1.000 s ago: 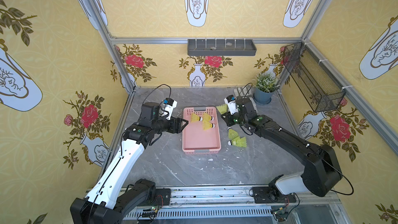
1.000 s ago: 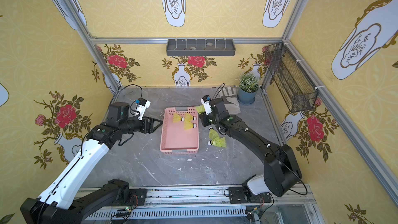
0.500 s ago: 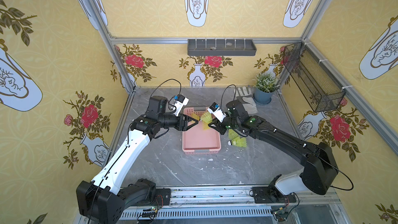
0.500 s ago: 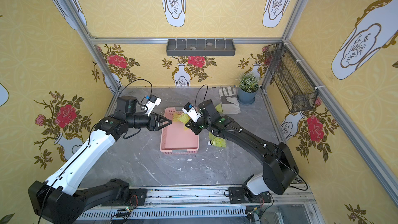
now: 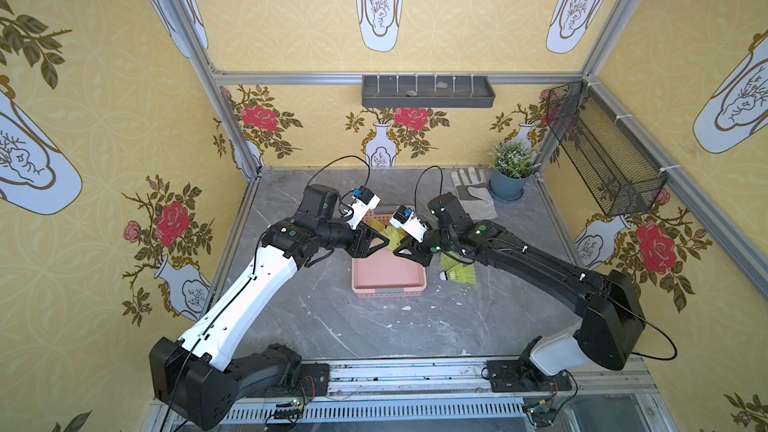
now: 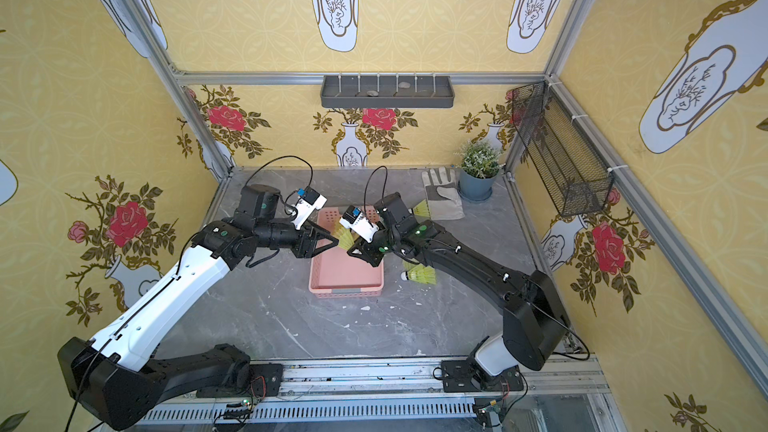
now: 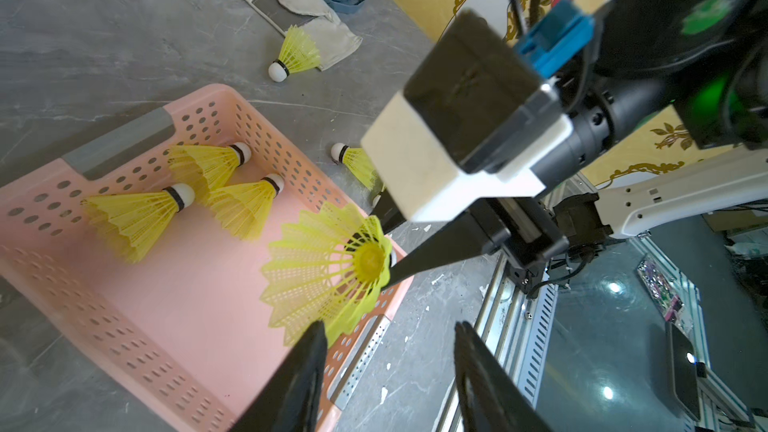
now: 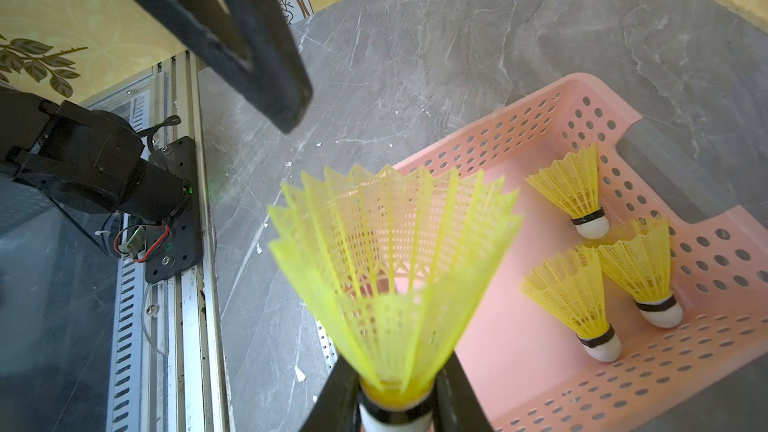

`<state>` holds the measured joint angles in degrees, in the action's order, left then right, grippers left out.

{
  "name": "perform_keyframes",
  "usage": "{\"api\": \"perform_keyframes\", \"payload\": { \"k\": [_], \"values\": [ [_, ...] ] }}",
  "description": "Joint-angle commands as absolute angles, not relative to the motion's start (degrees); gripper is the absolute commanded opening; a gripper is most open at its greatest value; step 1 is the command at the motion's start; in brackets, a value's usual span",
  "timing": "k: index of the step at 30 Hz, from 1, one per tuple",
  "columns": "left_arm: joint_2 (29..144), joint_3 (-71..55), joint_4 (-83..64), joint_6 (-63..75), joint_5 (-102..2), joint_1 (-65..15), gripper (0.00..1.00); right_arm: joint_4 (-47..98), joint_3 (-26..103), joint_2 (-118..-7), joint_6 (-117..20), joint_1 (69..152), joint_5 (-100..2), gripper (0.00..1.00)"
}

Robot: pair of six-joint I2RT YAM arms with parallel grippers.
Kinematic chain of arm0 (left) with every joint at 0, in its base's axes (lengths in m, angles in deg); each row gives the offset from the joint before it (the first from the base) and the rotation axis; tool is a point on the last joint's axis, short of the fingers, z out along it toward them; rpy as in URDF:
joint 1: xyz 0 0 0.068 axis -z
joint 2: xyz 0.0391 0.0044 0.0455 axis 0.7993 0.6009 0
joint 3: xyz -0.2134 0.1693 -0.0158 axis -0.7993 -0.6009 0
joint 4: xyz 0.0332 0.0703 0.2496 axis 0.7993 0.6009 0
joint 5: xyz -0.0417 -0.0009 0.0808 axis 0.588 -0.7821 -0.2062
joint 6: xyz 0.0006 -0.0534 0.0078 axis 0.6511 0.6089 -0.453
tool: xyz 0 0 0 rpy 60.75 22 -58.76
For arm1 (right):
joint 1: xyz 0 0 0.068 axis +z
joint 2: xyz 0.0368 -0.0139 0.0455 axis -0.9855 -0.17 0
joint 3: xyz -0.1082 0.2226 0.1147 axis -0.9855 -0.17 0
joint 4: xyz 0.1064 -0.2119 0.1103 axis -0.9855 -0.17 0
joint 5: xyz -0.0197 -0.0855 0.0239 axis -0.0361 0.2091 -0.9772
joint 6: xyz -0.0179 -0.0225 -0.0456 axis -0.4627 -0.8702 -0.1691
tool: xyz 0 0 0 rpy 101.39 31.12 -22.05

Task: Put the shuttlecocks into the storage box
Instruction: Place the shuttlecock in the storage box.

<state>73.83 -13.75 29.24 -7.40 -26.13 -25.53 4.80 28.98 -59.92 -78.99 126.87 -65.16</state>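
Note:
My right gripper (image 8: pixel 397 384) is shut on the black-banded base of one yellow-green shuttlecock (image 8: pixel 395 284), held above the middle of the pink storage box (image 5: pixel 388 286). The skirt points at my left gripper (image 7: pixel 388 328), which is open with nothing between its fingers, just short of the skirt's edge. In both top views the two grippers meet tip to tip over the box (image 6: pixel 345 272). Three shuttlecocks (image 7: pixel 133 218) (image 7: pixel 208 162) (image 7: pixel 245 205) lie in the box's far end. Others lie on the table: one right of the box (image 5: pixel 459 274), one by the glove (image 7: pixel 297 51), one beside the box wall (image 7: pixel 357 160).
A white work glove (image 5: pixel 473 193) and a potted plant (image 5: pixel 511 168) sit at the back right of the grey marble table. A dark grey tray (image 5: pixel 428 91) hangs on the back wall and a black wire basket (image 5: pixel 602 160) on the right wall.
My right gripper carried the shuttlecock leftward from beside the box to over it. The left gripper moved right to face it, and its jaws have narrowed.

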Motion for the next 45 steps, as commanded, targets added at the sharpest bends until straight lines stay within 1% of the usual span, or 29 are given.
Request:
{"api": "perform_keyframes", "payload": {
  "k": [1,5,8,11,15,16,18,19,22,24,26,29,34,40,45],
  "values": [
    [74.6,-13.5,30.1,-9.3,-26.6,-25.2,0.48,4.6,29.5,-59.9,-79.7,127.1,-66.7,0.26],
    [75.8,-13.1,30.0,-9.5,-25.9,-24.8,0.47,4.4,29.8,-60.4,-79.7,127.4,-66.9,0.26],
    [76.5,-12.8,30.1,-9.6,-25.6,-24.6,0.42,4.3,29.8,-60.4,-79.9,127.4,-66.9,0.26],
    [77.1,-12.7,30.0,-9.6,-24.9,-24.4,0.32,4.2,29.8,-60.5,-79.9,127.5,-66.8,0.26],
    [77.7,-12.6,30.1,-9.7,-25.2,-24.2,0.14,4.1,29.8,-60.7,-79.9,127.5,-66.3,0.26],
    [77.7,-12.6,30.1,-9.8,-25.4,-24.1,0.11,4.2,29.6,-60.7,-79.9,127.5,-66.0,0.26],
    [77.8,-12.6,30.2,-9.6,-25.8,-24.1,0.03,4.6,29.4,-60.6,-79.8,127.5,-64.8,0.28],
    [77.8,-12.6,30.1,-9.4,-25.9,-24.1,0.01,4.8,29.4,-60.6,-79.7,127.5,-64.1,0.30],
    [77.2,-13.3,28.0,-7.3,-26.6,-24.1,0.00,7.2,28.0,-59.9,-79.1,127.5,-59.9,0.38],
    [76.3,-14.6,25.1,-5.0,-27.2,-24.1,0.00,9.7,25.9,-58.6,-80.0,127.5,-57.3,0.41],
    [75.1,-16.4,21.0,-2.0,-27.7,-24.1,0.00,13.7,22.8,-56.8,-80.3,127.5,-54.8,0.46],
    [73.3,-20.1,13.9,3.5,-29.8,-24.1,0.00,17.4,20.0,-54.2,-79.8,127.4,-50.7,0.48],
    [71.3,-25.5,5.5,12.5,-36.8,-24.1,0.00,22.2,16.3,-49.8,-78.1,127.4,-42.4,0.49],
    [70.8,-29.8,0.5,21.5,-43.2,-24.1,0.00,27.5,12.3,-44.8,-75.3,127.3,-30.5,0.51],
    [71.8,-32.5,-2.8,25.8,-44.4,-24.1,0.00,29.1,10.4,-42.7,-72.3,127.4,-22.5,0.52]
  ]
}}
